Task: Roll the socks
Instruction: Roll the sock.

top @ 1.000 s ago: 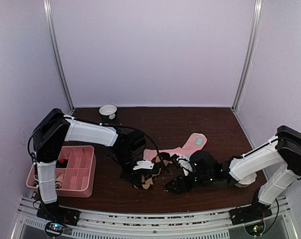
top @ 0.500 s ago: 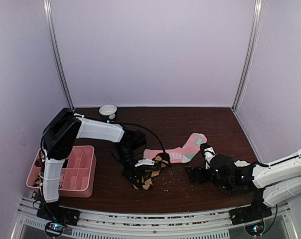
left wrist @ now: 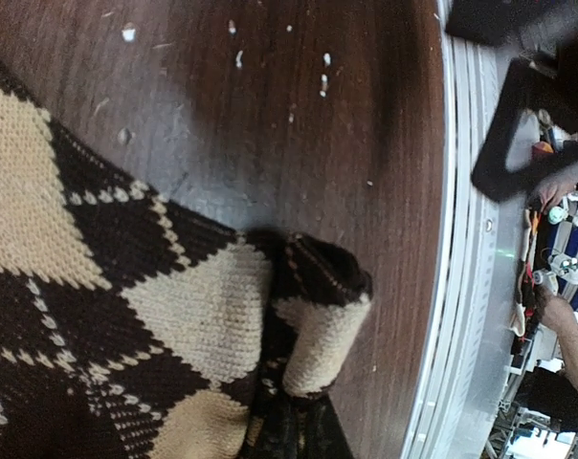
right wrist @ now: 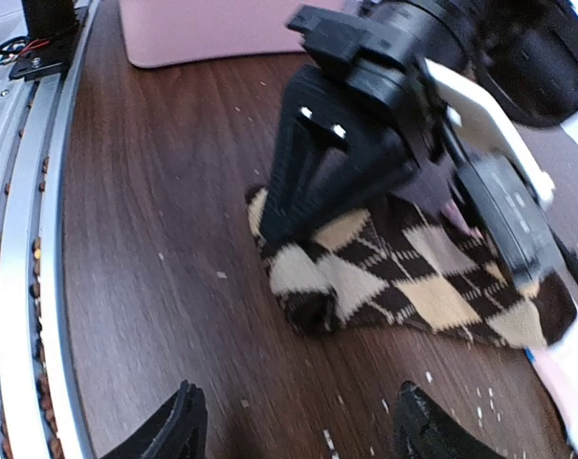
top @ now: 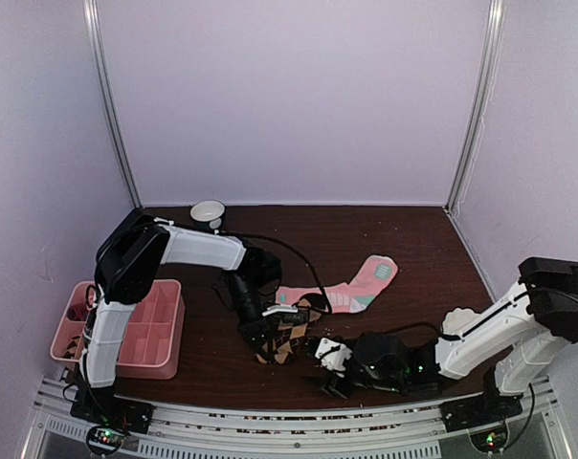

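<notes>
- Left gripper (right wrist: 273,222): my jaws are closed to a point on the near end of the argyle sock (right wrist: 413,287), pinching its fabric against the table.
- Right gripper (right wrist: 303,435): my jaws stand wide apart with nothing between them, low over bare wood and aimed at that same sock end.
- Argyle sock, location: on the table to the right of the pink divided tray (top: 160,363), well apart from it and about level with the tray's near half.
- Argyle sock, condition: only the end has been turned over into one small curl (left wrist: 318,316). The rest lies flat and spread. I cannot tell whether one sock or two lie stacked here.
- Pink sock (top: 351,287): farther right of the tray than the argyle, and farther back. It lies stretched flat, with neither gripper on it.
- Assessment: the job is at an early stage. In my judgement the first turn of the argyle roll has been started, not finished, and no sock is fully rolled.
- Outstanding: complete the argyle roll, then roll the pink sock.
</notes>
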{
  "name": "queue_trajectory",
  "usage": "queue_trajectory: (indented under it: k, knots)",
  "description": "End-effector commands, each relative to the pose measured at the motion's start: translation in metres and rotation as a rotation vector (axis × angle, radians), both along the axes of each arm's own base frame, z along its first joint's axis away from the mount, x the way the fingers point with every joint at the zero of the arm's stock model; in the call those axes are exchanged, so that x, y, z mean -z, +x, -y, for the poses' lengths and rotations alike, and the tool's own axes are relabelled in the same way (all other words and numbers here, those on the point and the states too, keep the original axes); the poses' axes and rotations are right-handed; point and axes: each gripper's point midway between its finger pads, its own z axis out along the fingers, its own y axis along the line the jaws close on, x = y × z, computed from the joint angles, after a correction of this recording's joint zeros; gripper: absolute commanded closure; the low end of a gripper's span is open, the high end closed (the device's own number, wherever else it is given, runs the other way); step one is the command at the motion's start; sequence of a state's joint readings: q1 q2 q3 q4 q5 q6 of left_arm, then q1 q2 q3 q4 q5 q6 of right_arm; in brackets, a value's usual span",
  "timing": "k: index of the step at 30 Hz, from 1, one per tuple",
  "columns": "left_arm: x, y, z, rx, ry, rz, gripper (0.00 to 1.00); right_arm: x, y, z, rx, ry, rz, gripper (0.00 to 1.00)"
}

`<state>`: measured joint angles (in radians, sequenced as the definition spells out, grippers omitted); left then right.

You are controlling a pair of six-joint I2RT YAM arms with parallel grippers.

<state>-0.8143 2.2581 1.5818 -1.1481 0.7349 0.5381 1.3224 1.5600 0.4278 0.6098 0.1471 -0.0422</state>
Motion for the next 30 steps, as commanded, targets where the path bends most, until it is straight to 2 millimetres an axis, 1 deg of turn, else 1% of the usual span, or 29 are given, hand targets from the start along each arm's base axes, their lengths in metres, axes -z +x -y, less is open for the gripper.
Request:
queue_trajectory:
  k: [1, 2, 4, 6, 9, 15, 20, 22, 24, 27, 30]
  knots:
    - [0.042, 0.014, -0.016, 0.028, 0.116, 0.093, 0.98, -0.005, -0.011, -0.047, -0.179, -0.034, 0.093, 0.34]
    - [0.042, 0.013, -0.016, 0.031, 0.115, 0.095, 0.97, -0.007, -0.009, -0.057, -0.194, -0.042, 0.111, 0.35]
    - [0.042, 0.013, -0.016, 0.037, 0.116, 0.099, 0.96, -0.004, -0.006, -0.068, -0.222, -0.067, 0.125, 0.37]
    - [0.043, 0.012, -0.017, 0.045, 0.116, 0.099, 0.95, 0.0, 0.0, -0.076, -0.239, -0.083, 0.121, 0.39]
    - [0.044, 0.01, -0.019, 0.051, 0.115, 0.094, 0.95, 0.009, 0.007, -0.081, -0.256, -0.109, 0.108, 0.43]
    - [0.043, 0.008, -0.019, 0.062, 0.106, 0.094, 0.92, 0.031, 0.019, -0.076, -0.272, -0.184, 0.075, 0.55]
    - [0.042, 0.01, -0.019, 0.073, 0.096, 0.107, 0.89, 0.046, 0.025, -0.069, -0.266, -0.226, 0.041, 0.62]
    - [0.04, 0.01, -0.019, 0.078, 0.09, 0.111, 0.85, 0.052, 0.025, -0.065, -0.265, -0.239, 0.024, 0.67]
    - [0.036, 0.01, -0.018, 0.08, 0.073, 0.118, 0.78, 0.057, 0.025, -0.061, -0.263, -0.249, -0.002, 0.74]
    - [0.024, 0.012, -0.015, 0.081, 0.018, 0.147, 0.65, 0.065, 0.025, -0.055, -0.256, -0.252, -0.062, 0.9]
    - [0.005, 0.02, -0.013, 0.064, -0.056, 0.211, 0.58, 0.069, 0.024, -0.049, -0.242, -0.246, -0.126, 0.99]
